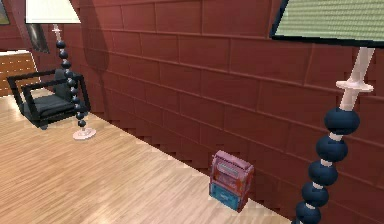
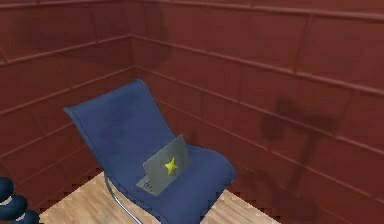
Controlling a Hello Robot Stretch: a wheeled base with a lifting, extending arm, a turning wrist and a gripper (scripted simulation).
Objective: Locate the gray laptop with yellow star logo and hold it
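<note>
- As nothing here gives the claw's state, can't tell it, nor where it stands rel. to the laptop.
- Gray laptop (image 2: 163, 172) w/ yellow star logo (image 2: 172, 165): lies on the seat of the blue chair (image 2: 120, 120), arm side view, a bit left of middle, low down. So it's out on the arm's reach side. I'd judge it slightly fwd of the arm's line, so the base prob. needs a short roll fwd before extending.
- Its long axis runs lower left to upper right in that view, star face tilted up toward the camera. Lid vs base is hard to separate. Dark specks at its lower-left corner, can't say what.
- Chair's front edge & thin metal frame (image 2: 118, 195) are cut by the bottom edge, so seat height can't be judged.
- Dark red panelled wall (image 2: 290, 90) stands close behind the chair, in a corner, which limits overreach.
- Dark blue balls (image 2: 12, 200) at the bottom-left corner are cut off; prob. the stem of the floor lamp (image 1: 325, 150) at fwd view's right.
- Fwd view, farther out: small pink-blue backpack (image 1: 231, 180) by the wall, black armchair (image 1: 48, 95), second lamp (image 1: 68, 60), wood floor (image 1: 90, 170).
</note>
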